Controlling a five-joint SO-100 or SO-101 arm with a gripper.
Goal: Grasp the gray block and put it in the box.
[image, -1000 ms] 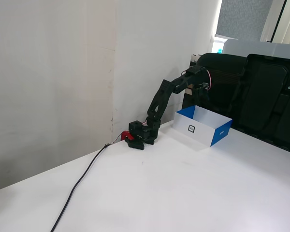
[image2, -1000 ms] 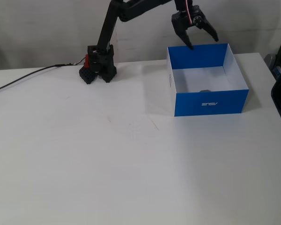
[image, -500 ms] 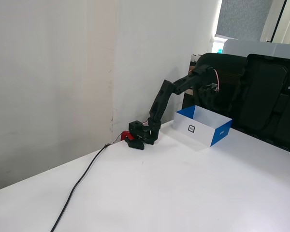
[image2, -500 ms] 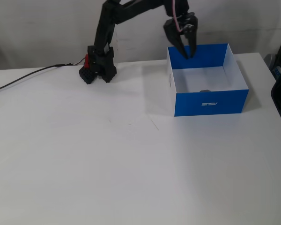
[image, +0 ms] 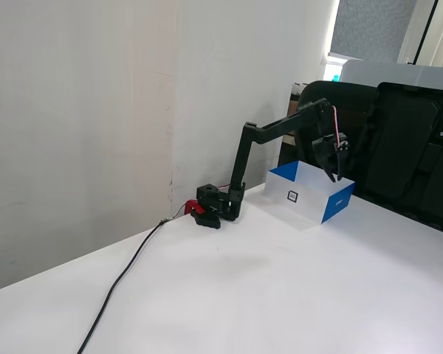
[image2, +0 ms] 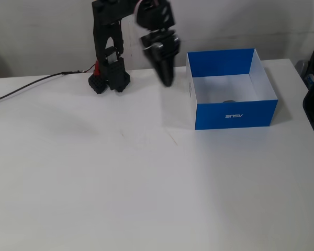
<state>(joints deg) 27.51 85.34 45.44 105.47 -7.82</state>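
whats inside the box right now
In a fixed view, the box holds one small gray block lying on its white floor near the front wall. That blue front wall covers the strip of floor just behind it. The claw hangs outside, to the box's left.

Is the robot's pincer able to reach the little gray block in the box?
Probably yes. The gray block lies on the floor of the open-topped box, and the pincer hangs close by with only the box's left wall between them.
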